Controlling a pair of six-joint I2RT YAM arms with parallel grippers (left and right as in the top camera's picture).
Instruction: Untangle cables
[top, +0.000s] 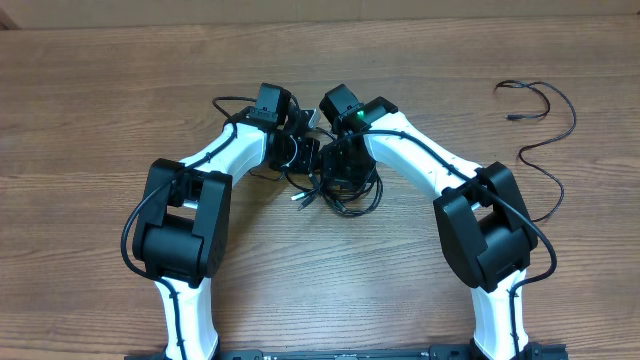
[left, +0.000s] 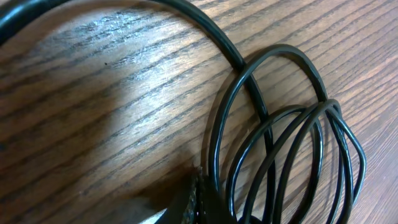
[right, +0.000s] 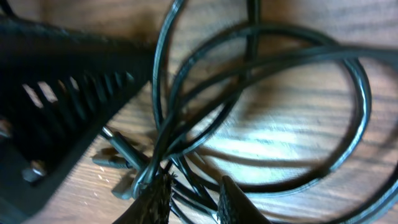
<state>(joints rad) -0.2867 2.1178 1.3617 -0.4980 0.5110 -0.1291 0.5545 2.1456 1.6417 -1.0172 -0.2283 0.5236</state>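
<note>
Nearest the robot's side of the tangle of cables (top: 338, 190), a silver-tipped plug (top: 299, 198) is seen poking out onto the wooden table (top: 100, 90). Over the tangle both arms are angled in, one from either side. At its left edge the left gripper (left: 198, 202) is held low with its jaws together, just beside several black loops; whether a cord is pinched there cannot be told. On the tangle's knot the right gripper (right: 194, 200) is set, its fingers (right: 155, 199) narrowly apart with strands running between them, though a firm clamp cannot be confirmed. Farther off, to the tangle's right, a single loose cable (top: 545, 120) is laid in an open curve, well apart.
</note>
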